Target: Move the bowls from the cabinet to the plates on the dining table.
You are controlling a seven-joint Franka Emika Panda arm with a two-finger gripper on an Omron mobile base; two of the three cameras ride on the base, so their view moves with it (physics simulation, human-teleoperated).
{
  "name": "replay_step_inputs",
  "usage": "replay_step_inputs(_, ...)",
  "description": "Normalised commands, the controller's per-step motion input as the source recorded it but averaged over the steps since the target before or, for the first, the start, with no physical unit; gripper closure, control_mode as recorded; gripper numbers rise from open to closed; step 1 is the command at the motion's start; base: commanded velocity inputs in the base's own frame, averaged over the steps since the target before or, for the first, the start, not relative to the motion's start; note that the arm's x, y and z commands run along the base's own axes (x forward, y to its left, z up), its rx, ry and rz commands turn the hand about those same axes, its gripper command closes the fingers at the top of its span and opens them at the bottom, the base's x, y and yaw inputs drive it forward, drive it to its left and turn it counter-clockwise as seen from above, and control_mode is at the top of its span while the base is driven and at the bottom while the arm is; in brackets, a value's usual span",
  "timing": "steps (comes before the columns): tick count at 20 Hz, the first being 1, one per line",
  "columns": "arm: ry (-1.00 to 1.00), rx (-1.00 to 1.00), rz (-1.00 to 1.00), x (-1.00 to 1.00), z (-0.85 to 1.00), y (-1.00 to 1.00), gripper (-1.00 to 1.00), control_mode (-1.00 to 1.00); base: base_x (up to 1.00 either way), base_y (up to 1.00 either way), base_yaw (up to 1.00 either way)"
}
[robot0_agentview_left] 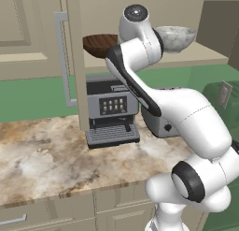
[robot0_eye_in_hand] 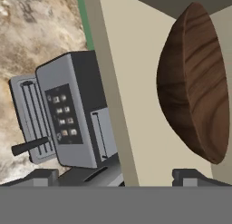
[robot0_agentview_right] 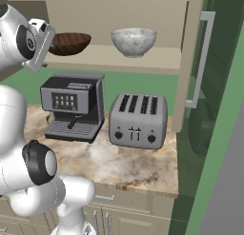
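A: Bowls first, where do they sit?

B: Both on the open cabinet's beige shelf (robot0_agentview_right: 119,58). The dark wood-grained bowl (robot0_agentview_right: 69,43) stands toward the shelf's left end in the right base view, and the pale marbled bowl (robot0_agentview_right: 134,41) is to its right, well apart from it, with bare shelf between them. Each stands upright, set back a little from the shelf's front edge.

A: And the gripper?

B: In the hand view its two dark fingertips rise at the bottom, spread wide apart, and the gripper (robot0_eye_in_hand: 118,175) holds nothing. The wood bowl (robot0_eye_in_hand: 195,82) lies ahead of the right-hand tip, not touching it. The view is rolled, so the shelf's front edge (robot0_eye_in_hand: 111,91) runs up the picture between the tips.

A: What hems in the approach?

B: The cabinet door (robot0_agentview_left: 74,57) stands open at the left in the left base view, its silver bar handle (robot0_agentview_left: 63,57) facing outward. The other door (robot0_agentview_right: 190,63) stands open at the right in the right base view. Directly under the shelf, on the marbled counter (robot0_agentview_left: 42,155), stands the coffee machine (robot0_agentview_right: 74,108), its top close beneath the shelf's underside. The four-slot toaster (robot0_agentview_right: 138,121) sits just beside it, lower, under the marbled bowl.

A: Open room?

B: The counter left of the coffee machine, and the shelf between the bowls.
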Motion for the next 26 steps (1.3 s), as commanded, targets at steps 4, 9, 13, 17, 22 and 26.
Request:
replay_step_inputs(4, -0.04, -0.02, 0.00, 0.22, 0.00, 0.00, -1.00, -1.00, 0.00, 0.00, 0.00)
replay_step_inputs(9, -0.01, -0.01, 0.00, 0.34, 0.00, 0.00, -1.00, -1.00, 0.00, 0.00, 0.00)
replay_step_inputs(13, 0.00, -0.02, 0.00, 0.34, 0.00, 0.00, -1.00, -1.00, 0.00, 0.00, 0.00)
replay_step_inputs(17, 0.00, -0.02, 0.00, 0.35, 0.02, 0.00, -1.00, -1.00, 0.00, 0.00, 0.00)
replay_step_inputs(22, 0.00, -0.03, 0.00, 0.38, 0.08, 0.00, -1.00, -1.00, 0.00, 0.00, 0.00)
replay_step_inputs(26, 0.00, -0.05, 0.00, 0.32, 0.01, 0.07, -1.00, -1.00, 0.00, 0.00, 0.00)
